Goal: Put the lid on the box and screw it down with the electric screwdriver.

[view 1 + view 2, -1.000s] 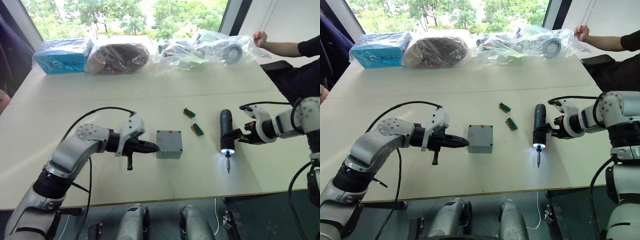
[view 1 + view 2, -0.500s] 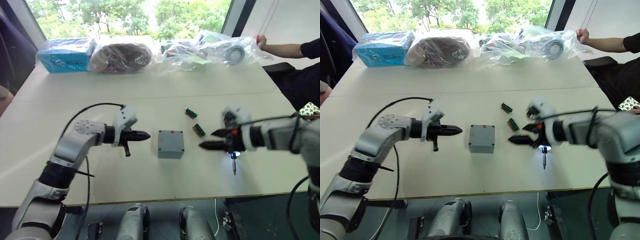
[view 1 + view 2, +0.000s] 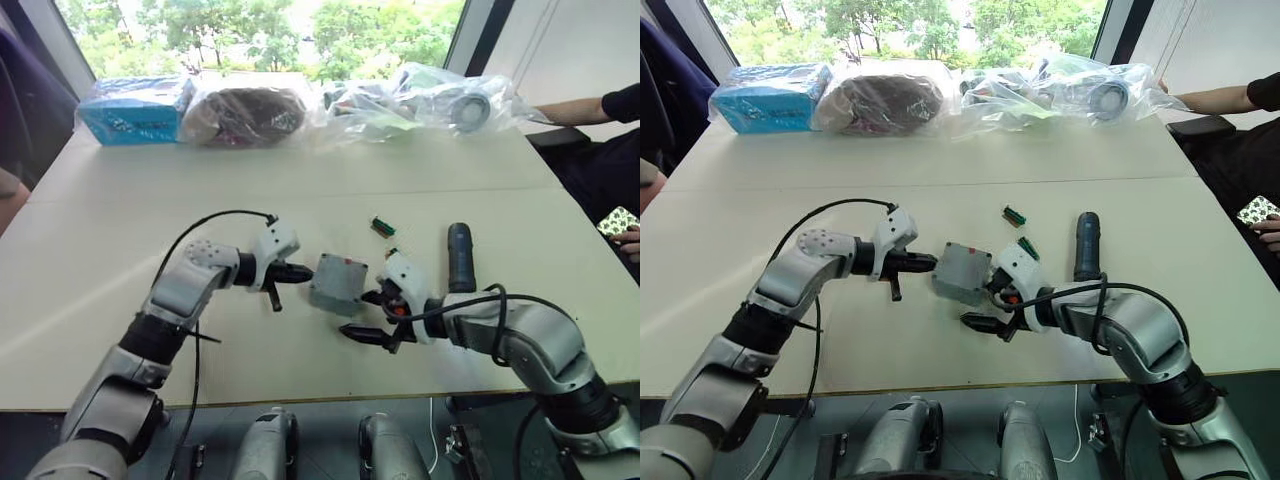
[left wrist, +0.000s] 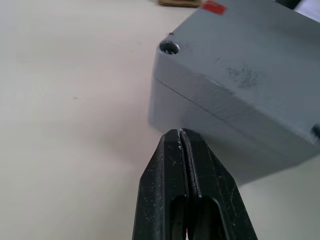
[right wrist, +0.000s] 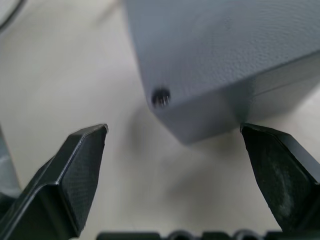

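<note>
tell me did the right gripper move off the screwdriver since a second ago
Yes. The right gripper has left the screwdriver, which lies on the table, and swung toward the robot's left; its open fingers now sit by the grey box.

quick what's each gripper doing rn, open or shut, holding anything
Left gripper: shut, holding nothing, tips at the side of the box.
Right gripper: open, empty, fingers spread around a corner of the box.

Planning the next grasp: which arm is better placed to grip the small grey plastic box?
Right. The right gripper is open with a corner of the grey box between its fingers; the left gripper is shut beside it.
</note>
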`<state>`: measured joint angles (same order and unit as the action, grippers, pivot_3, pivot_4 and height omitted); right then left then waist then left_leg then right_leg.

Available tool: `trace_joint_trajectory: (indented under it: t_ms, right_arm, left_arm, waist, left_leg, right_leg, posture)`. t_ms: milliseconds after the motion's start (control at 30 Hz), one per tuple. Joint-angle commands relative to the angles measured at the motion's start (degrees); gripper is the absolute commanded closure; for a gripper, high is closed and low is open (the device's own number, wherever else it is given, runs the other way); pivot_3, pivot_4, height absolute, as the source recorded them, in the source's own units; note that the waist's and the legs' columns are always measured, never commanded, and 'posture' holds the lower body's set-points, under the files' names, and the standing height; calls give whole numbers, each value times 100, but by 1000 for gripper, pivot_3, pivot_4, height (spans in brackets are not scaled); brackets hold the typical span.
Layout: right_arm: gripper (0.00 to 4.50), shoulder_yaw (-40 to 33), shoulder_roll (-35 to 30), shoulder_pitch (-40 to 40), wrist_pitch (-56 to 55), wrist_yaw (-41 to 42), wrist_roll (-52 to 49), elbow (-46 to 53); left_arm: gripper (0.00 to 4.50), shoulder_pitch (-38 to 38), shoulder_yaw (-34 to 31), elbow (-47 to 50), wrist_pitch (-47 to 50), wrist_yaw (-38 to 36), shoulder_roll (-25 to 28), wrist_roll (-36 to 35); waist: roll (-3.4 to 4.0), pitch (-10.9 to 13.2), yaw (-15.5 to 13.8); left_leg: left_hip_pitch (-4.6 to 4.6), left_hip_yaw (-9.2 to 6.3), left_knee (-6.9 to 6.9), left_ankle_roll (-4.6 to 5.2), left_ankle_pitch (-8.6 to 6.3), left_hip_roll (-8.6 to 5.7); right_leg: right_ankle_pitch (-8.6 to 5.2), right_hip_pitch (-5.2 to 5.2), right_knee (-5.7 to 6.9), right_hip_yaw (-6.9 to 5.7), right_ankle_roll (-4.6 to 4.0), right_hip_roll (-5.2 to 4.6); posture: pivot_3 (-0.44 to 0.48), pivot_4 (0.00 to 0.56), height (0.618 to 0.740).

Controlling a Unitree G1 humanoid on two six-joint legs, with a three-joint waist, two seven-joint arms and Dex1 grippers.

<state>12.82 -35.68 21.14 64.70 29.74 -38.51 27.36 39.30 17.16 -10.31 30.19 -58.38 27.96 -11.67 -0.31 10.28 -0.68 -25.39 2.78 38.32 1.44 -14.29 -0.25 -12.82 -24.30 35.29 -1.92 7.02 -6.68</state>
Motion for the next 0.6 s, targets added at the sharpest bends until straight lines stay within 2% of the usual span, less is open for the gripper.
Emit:
trace_joint_trajectory:
  t_ms: [33, 167, 267, 467, 600]
  right_arm:
    - [93, -266, -92, 92, 141, -59, -94, 603]
    - [93, -264, -816, -29, -134, 174, 273, 1054]
    - [93, -145, -1221, -23, -676, 362, 709, 959]
    - [93, 290, -994, 237, -1743, 711, 1468, -8]
    - [93, 466, -776, 307, -2058, 991, 1664, -348]
  left_arm:
    - [4500, 196, 10, -329, -495, 17, -86, 233]
    - [4500, 42, -178, -257, -492, -52, 203, 302]
    - [4500, -357, -211, 145, -386, -194, 632, 308]
    - [4500, -1191, -223, 1426, 259, -560, 1079, -152]
    - [4500, -1253, -170, 1653, 438, -450, 913, -209]
  waist:
    - [0, 0, -6]
    - [0, 0, 1]
    - [0, 0, 33]
    - [-1, -2, 48]
    - [-1, -2, -17]
  left_leg:
    - [0, 0, 0, 0, 0, 0]
    - [-1, -1, 0, 0, 0, 1]
    - [2, 0, -1, 0, 0, 2]
    - [5, 1, -3, 0, 0, 7]
    - [3, 0, 0, 0, 0, 5]
  right_leg:
    - [0, 0, 0, 0, 0, 0]
    - [0, -1, 0, 0, 0, -1]
    - [0, -1, 1, 0, 0, -1]
    - [0, -3, 5, 1, -1, 0]
    - [-1, 0, 6, 2, -1, -1]
  posture:
    - [0, 150, 740]
    - [0, 150, 740]
    - [0, 150, 740]
    - [0, 150, 740]
    - [0, 150, 740]
